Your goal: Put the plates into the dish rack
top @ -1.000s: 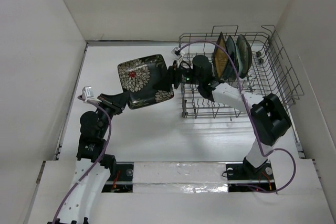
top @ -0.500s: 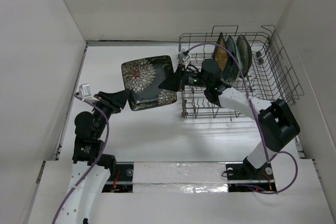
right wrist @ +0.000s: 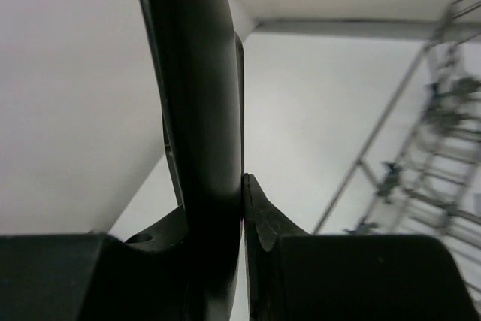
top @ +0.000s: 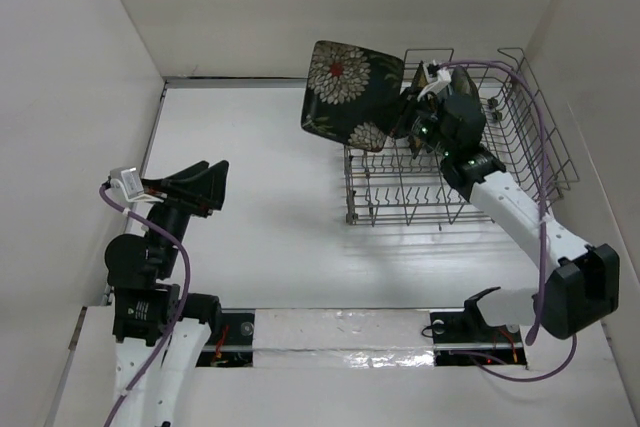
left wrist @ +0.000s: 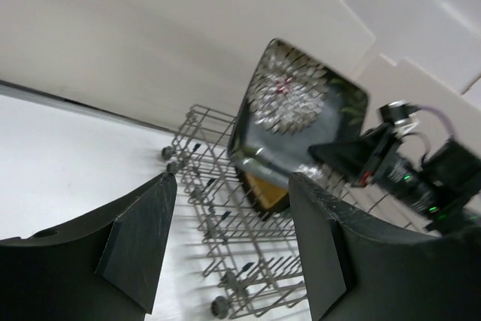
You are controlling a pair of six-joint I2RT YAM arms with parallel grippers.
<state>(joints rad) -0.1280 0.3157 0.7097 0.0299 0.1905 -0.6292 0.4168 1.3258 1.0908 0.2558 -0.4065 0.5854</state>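
The black square plate with white flowers (top: 350,94) hangs tilted in the air over the dish rack's (top: 500,162) left end. My right gripper (top: 405,117) is shut on its right edge. In the right wrist view the plate (right wrist: 199,110) runs edge-on between the fingers (right wrist: 259,216). My left gripper (top: 205,185) stands open and empty, well to the left of the rack and high over the table. From the left wrist the flowered plate (left wrist: 301,110) shows beyond the open gripper (left wrist: 233,182), above a yellow-centred plate (left wrist: 267,189) standing in the rack (left wrist: 225,223).
The grey wire rack fills the far right of the white table (top: 260,237), close to the right wall (top: 600,97). A purple cable (top: 530,147) loops from the right arm over the rack. White walls close in the left side and the back.
The left gripper opened, let go of the flowered plate and drew back to the left. The right gripper shut on the plate and carried it up and right, over the rack.
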